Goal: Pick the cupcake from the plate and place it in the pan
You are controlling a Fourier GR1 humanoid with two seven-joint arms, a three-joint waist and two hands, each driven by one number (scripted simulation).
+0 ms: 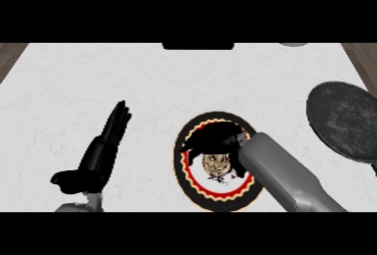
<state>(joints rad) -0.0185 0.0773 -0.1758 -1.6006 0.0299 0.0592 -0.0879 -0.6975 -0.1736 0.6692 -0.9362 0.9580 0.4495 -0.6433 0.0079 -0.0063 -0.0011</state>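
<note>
A round plate (193, 175) with a black rim and a red and yellow band lies on the white counter, right of centre. My right hand (213, 141) hangs low over the plate's far half, its grey forearm crossing the plate from the lower right. A brown speckled patch (216, 164) shows at the plate's middle, just under the hand; I cannot tell whether it is the cupcake or the plate's pattern. The dark grey pan (343, 122) sits at the right edge, apart from the plate. My left hand (103, 149) rests open at the left, fingers straight and pointing away.
A black object (197, 46) sits at the counter's far edge, and a grey round thing (293, 44) lies to its right. Brown strips (10, 55) border the counter at both far corners. White counter lies between plate and pan.
</note>
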